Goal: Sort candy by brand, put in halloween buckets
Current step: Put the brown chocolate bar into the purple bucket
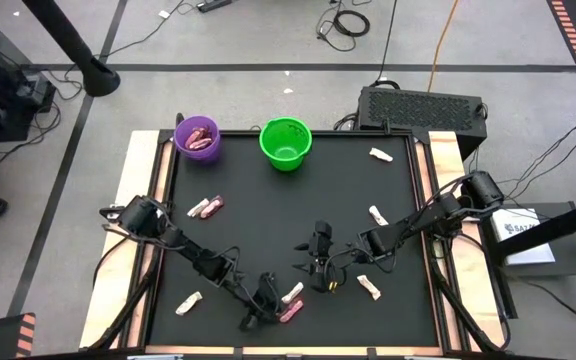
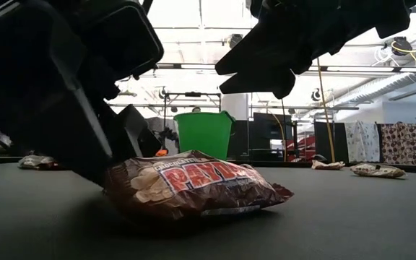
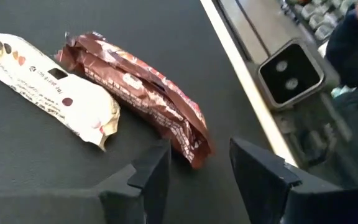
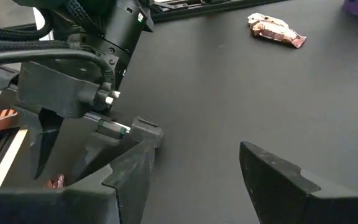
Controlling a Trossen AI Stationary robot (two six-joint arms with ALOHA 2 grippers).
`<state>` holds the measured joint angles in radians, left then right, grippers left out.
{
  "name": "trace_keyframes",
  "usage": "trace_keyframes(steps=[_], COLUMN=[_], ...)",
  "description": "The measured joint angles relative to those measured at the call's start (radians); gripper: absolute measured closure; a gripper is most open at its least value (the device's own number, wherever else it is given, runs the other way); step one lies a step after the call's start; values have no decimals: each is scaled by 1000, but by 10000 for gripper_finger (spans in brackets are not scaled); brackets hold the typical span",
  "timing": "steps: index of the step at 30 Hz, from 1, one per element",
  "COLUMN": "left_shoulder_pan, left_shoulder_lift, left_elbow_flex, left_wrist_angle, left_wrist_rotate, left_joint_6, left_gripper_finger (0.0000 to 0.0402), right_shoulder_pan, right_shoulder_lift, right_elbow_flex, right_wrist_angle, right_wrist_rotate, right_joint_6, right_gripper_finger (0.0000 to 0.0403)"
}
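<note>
The left gripper [image 3: 194, 171] sits low at the table's near edge, its jaws parted around the tip of a red-brown PayDay bar [image 3: 145, 93] without pinching it. A white-wrapped bar [image 3: 48, 87] lies just beside that one, touching it. The right gripper [image 4: 194, 168] hovers nearby, wide open and empty. Far beyond both stand the purple bucket [image 1: 197, 139], already holding red bars, and the green bucket [image 1: 285, 143].

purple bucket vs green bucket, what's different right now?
Colour: the purple bucket against the bright green bucket. Contents: the purple bucket holds several pink-red candy bars; the green bucket shows none inside. Place: the purple one stands nearer the table's left edge. Both are upright, round and about the same size.
</note>
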<state>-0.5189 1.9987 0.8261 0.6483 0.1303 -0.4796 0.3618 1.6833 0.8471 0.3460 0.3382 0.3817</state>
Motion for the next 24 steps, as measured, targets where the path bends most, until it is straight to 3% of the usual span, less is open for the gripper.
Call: trace_keyframes(steps=[13, 24], left_shoulder_pan=[22, 12], left_shoulder_lift=[-5, -5], left_elbow_flex=[22, 21], left_wrist_angle=[-46, -103], left_wrist_rotate=[1, -9], left_joint_6=[-182, -176], left_gripper_finger=[231, 231], right_shoulder_pan=[0, 0], right_shoulder_lift=[0, 0], right_elbow_flex=[0, 0], right_wrist_angle=[0, 0], right_wrist_rotate=[0, 0], right_joint_6=[0, 0], right_gripper_finger=[174, 174])
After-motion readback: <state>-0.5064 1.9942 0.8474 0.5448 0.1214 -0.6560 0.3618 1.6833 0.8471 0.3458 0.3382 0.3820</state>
